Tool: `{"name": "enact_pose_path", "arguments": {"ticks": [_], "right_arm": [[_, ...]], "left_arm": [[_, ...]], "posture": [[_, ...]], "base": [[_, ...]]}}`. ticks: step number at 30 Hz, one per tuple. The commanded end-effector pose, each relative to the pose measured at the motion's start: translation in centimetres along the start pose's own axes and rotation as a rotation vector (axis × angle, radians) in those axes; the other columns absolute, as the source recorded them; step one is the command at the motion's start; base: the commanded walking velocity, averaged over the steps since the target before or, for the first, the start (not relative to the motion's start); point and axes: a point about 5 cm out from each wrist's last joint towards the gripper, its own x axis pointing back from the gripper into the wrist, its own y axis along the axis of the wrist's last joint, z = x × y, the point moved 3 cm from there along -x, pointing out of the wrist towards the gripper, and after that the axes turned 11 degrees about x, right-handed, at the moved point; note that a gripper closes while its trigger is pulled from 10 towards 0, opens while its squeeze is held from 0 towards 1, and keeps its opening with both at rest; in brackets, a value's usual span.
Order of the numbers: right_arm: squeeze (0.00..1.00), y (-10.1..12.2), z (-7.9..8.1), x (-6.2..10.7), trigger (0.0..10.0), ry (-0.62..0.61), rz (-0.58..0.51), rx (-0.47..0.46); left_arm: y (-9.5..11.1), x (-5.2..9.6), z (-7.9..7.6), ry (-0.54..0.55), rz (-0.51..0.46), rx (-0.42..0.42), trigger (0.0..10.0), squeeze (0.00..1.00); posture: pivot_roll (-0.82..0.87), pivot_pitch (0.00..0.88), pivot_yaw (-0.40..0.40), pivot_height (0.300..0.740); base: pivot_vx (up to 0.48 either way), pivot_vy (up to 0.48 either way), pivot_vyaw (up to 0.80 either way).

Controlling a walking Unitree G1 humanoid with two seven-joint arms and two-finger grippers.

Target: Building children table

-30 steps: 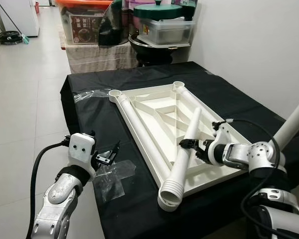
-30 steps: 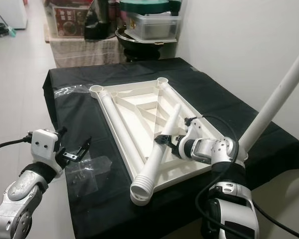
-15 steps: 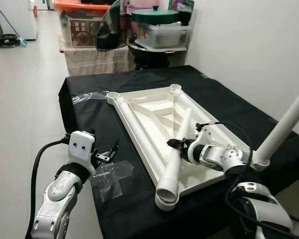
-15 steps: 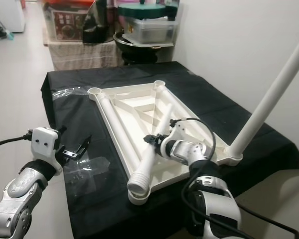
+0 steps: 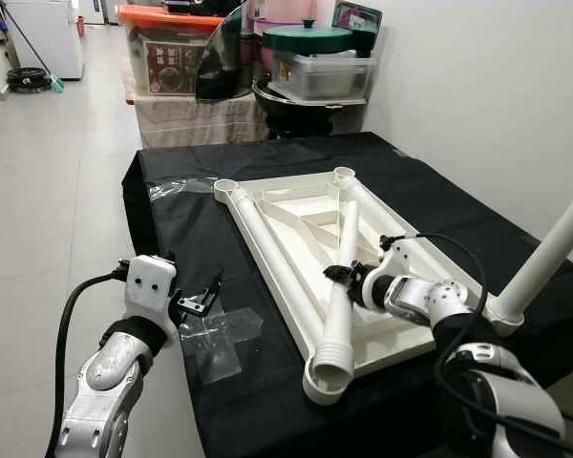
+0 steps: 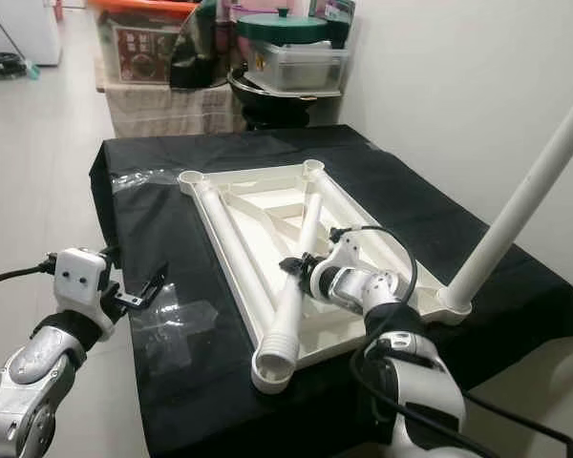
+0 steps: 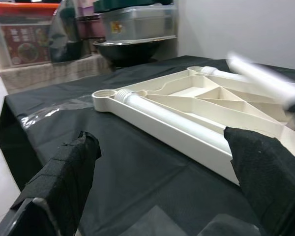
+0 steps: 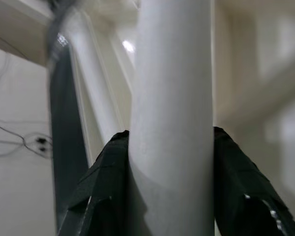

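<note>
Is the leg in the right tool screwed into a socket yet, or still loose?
Still loose: the leg lies across the upturned tabletop, gripped mid-length by the right tool, its threaded end over the near corner socket.

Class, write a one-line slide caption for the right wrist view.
Right gripper clamps a white table leg between its black fingers, above the upturned white tabletop.

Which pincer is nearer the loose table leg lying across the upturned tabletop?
Right. The right pincer is clamped around the leg; the left pincer hovers off the tabletop's left side.
</note>
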Motion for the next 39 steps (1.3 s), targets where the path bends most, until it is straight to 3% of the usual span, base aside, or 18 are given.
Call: {"name": "enact_pose_path", "arguments": {"ticks": [1, 2, 3, 4, 6, 7, 10, 12, 15, 16, 17, 19, 22, 24, 26, 32, 35, 39], "right_arm": [[0.0, 2.9, 0.8, 0.8, 0.0, 0.037, -0.111, 0.021], [0.0, 6.1, 5.0, 2.0, 0.0, 0.251, -0.237, 0.093], [0.0, 6.9, 6.5, 2.5, 0.0, 0.329, -0.271, 0.121], [0.0, 6.9, 6.5, 2.5, 0.0, 0.329, -0.271, 0.121], [0.0, 7.7, 9.0, 3.6, 0.0, 0.463, -0.325, 0.183], [0.0, 7.7, 9.0, 3.6, 0.0, 0.463, -0.325, 0.183], [0.0, 7.5, 11.0, 4.3, 0.0, 0.562, -0.37, 0.269], [0.0, 7.4, 11.4, 4.3, 0.0, 0.564, -0.384, 0.296], [0.0, 7.0, 12.3, 3.9, 0.0, 0.525, -0.469, 0.365], [0.0, 7.0, 12.3, 3.9, 0.0, 0.525, -0.469, 0.365], [0.0, 6.7, 12.8, 3.7, 0.0, 0.5, -0.525, 0.419], [0.0, 6.7, 12.8, 3.7, 0.0, 0.5, -0.525, 0.419], [0.0, 5.3, 14.3, 3.8, 0.0, 0.526, -0.58, 0.48], [0.0, 5.3, 14.3, 3.8, 0.0, 0.526, -0.58, 0.48], [0.0, 4.5, 15.7, 4.5, 0.0, 0.607, -0.58, 0.491], [0.0, 3.2, 17.3, 5.4, 0.0, 0.732, -0.557, 0.524], [0.0, 1.9, 19.1, 6.6, 0.0, 0.852, -0.554, 0.526], [0.0, 1.5, 19.7, 7.1, 0.0, 0.89, -0.551, 0.523]], "left_arm": [[0.0, -0.1, -0.3, -0.022, 0.006, 0.026, 10.0, 0.0], [-0.7, 0.1, -1.3, -0.113, 0.057, 0.051, 10.0, 0.0], [-1.0, 0.3, -1.7, -0.146, 0.076, 0.051, 10.0, 0.0], [-1.0, 0.3, -1.7, -0.146, 0.076, 0.051, 10.0, 0.0], [-0.7, 0.5, -2.2, -0.195, 0.075, 0.101, 10.0, 0.0], [-0.7, 0.5, -2.2, -0.195, 0.075, 0.101, 10.0, 0.0], [0.6, 0.7, -2.8, -0.269, 0.043, 0.204, 10.0, 0.0], [1.0, 0.8, -3.0, -0.291, 0.033, 0.233, 10.0, 0.0], [2.4, 1.0, -3.9, -0.384, 0.003, 0.371, 10.0, 0.0], [2.4, 1.0, -3.9, -0.384, 0.003, 0.371, 10.0, 0.0], [2.7, 1.3, -4.5, -0.444, 0.009, 0.42, 10.0, 0.0], [2.7, 1.3, -4.5, -0.444, 0.009, 0.42, 10.0, 0.0], [2.7, 2.0, -5.7, -0.556, 0.058, 0.474, 10.0, 0.0], [2.7, 2.0, -5.7, -0.556, 0.058, 0.474, 10.0, 0.0], [2.4, 2.3, -5.8, -0.571, 0.083, 0.503, 10.0, 0.0], [1.8, 2.0, -5.4, -0.543, 0.104, 0.53, 10.0, 0.0], [1.2, 1.8, -5.1, -0.518, 0.132, 0.538, 10.0, 0.0], [1.1, 1.8, -5.2, -0.526, 0.141, 0.538, 10.0, 0.0]], "posture": [[0.11, 0.0, -0.106, 0.74], [0.1, 0.0, -0.095, 0.74], [0.1, 0.0, -0.095, 0.74], [0.1, 0.0, -0.095, 0.74], [0.1, 0.0, -0.095, 0.74], [0.1, 0.0, -0.095, 0.74], [0.11, 0.0, -0.102, 0.74], [0.11, 0.0, -0.102, 0.74], [0.11, 0.0, -0.095, 0.74], [0.11, 0.0, -0.095, 0.74], [0.11, 0.0, -0.093, 0.74], [0.11, 0.0, -0.093, 0.74], [0.12, 0.0, -0.091, 0.74], [0.12, 0.0, -0.091, 0.74], [0.12, 0.0, -0.087, 0.74], [0.12, 0.0, -0.086, 0.74], [0.12, 0.0, -0.082, 0.74], [0.12, 0.0, -0.082, 0.74]], "base": [[0.0, 0.0, 0.0], [0.0, 0.0, 0.0], [0.0, 0.0, 0.0], [0.0, 0.0, 0.0], [0.0, 0.0, 0.0], [0.0, 0.0, 0.0], [0.0, 0.0, 0.0], [0.0, 0.0, 0.0], [0.0, 0.0, 0.0], [0.0, 0.0, 0.0], [0.0, 0.0, 0.0], [0.0, 0.0, 0.0], [0.0, 0.0, 0.0], [0.0, 0.0, 0.0], [0.0, 0.0, 0.0], [0.0, 0.0, 0.0], [0.0, 0.0, 0.0], [0.0, 0.0, 0.0]]}}
